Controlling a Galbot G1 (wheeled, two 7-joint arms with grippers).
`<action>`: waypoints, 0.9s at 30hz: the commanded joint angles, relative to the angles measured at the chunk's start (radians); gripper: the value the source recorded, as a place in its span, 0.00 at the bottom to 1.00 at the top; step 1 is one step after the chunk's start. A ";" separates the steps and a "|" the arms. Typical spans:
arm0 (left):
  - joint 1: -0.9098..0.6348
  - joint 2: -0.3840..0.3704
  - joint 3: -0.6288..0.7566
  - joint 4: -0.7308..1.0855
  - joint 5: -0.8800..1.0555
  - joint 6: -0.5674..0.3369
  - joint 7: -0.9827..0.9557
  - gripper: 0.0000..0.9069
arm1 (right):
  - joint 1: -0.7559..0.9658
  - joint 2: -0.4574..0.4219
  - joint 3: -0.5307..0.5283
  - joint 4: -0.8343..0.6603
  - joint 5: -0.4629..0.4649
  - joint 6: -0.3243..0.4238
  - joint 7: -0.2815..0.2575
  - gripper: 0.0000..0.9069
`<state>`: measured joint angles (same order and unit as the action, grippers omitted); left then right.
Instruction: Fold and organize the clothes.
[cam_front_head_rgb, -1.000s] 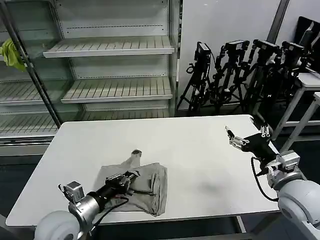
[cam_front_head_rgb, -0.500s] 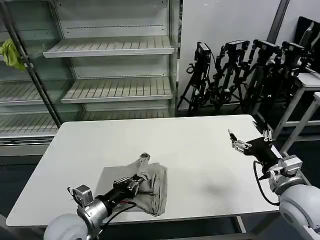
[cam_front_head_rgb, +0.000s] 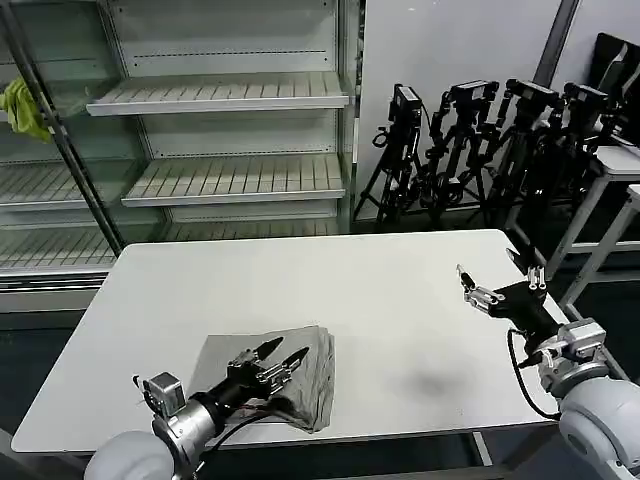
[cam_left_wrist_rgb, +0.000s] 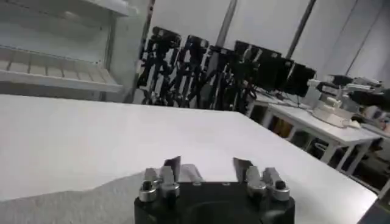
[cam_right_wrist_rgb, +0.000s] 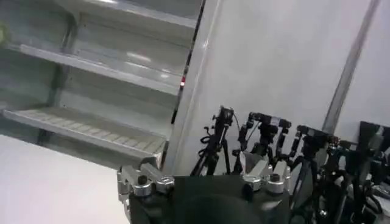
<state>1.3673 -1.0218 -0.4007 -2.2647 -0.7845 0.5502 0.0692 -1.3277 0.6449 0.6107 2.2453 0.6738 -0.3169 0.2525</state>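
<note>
Near the white table's (cam_front_head_rgb: 400, 300) front left edge, folded grey T-shirt (cam_front_head_rgb: 300, 375) lying flat, no legible print, under left gripper (cam_front_head_rgb: 283, 353) with fingers apart; far right, right gripper (cam_front_head_rgb: 500, 280) spread, empty

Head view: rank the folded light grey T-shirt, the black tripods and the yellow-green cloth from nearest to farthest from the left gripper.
1. The folded light grey T-shirt, directly under the open left gripper, on the table's near left.
2. The black tripods, behind the table at far right.
3. The yellow-green cloth, on the shelving at far left.
</note>
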 joint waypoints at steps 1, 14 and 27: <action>0.040 0.008 -0.115 -0.022 -0.006 -0.006 -0.001 1.00 | -0.013 0.006 0.005 0.009 -0.002 0.000 0.000 1.00; 0.203 -0.001 -0.296 0.114 0.034 -0.023 -0.024 1.00 | 0.053 -0.016 -0.013 0.014 0.017 0.006 -0.005 1.00; 0.208 -0.053 -0.235 0.149 0.112 -0.049 -0.010 1.00 | 0.060 -0.015 -0.014 0.039 0.023 0.009 -0.005 1.00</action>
<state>1.5438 -1.0478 -0.6325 -2.1443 -0.7252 0.5158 0.0557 -1.2868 0.6299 0.6022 2.2761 0.6937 -0.3096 0.2475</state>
